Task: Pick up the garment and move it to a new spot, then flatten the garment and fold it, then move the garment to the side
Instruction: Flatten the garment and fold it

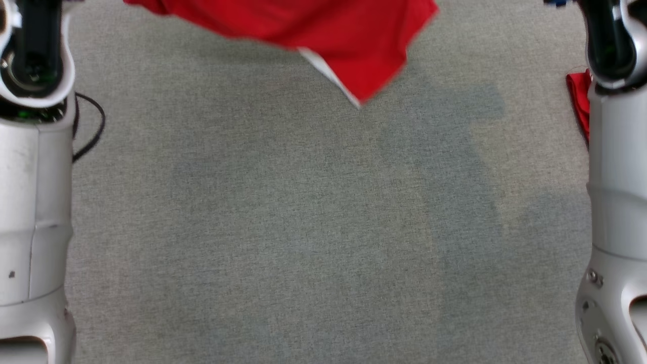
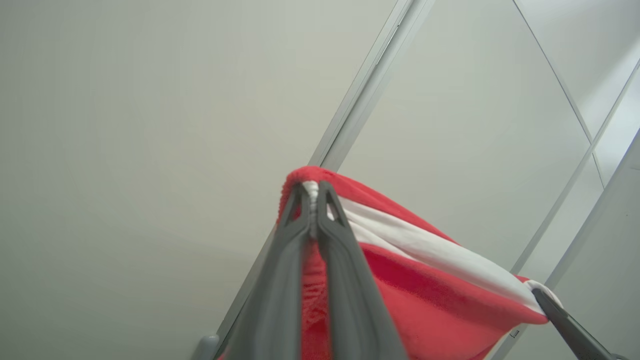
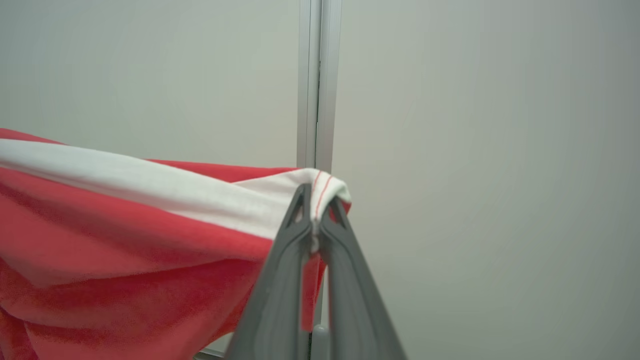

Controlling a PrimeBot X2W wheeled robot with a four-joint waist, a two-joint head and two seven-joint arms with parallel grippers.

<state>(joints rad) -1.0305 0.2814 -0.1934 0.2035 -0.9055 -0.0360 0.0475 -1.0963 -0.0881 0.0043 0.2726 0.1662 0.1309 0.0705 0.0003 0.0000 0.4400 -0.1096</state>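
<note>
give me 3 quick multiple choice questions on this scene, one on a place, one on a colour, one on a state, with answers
1. Where in the head view is the garment? A bottom edge; B top edge; C lower left corner.
2. What colour is the garment's band? A blue; B yellow; C white.
3. How are the left gripper and right gripper? A both shut on the garment; B both open; C only the left shut.
Answers: 1 B, red cloth spans the top edge. 2 C, a white strip runs along the red. 3 A, each gripper pinches the cloth.
</note>
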